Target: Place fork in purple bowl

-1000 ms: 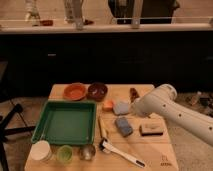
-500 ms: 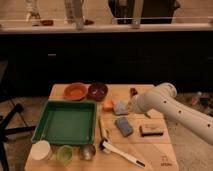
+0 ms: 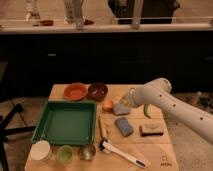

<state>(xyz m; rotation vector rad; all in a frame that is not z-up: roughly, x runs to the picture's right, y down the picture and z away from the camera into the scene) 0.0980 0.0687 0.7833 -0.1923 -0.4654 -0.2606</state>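
1. Wooden table (image 3: 165, 150) in a dim room, dark cabinets behind.
2. Purple bowl (image 3: 97, 91) upper center, touching orange bowl (image 3: 75, 91) on its left.
3. Gripper (image 3: 121, 106) center frame, well above table just right of purple bowl; finger state: can't tell. Fork not made out.
4. Nearby: blue sponge (image 3: 123, 126), green tray (image 3: 65, 122) at left, white-handled utensil (image 3: 122, 153), metal cup (image 3: 87, 152) at bottom.

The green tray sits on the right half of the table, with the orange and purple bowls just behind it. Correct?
Not quite: the camera view shows the green tray on the left half. The orange bowl and purple bowl do sit just behind it. The hand is right of the tray.
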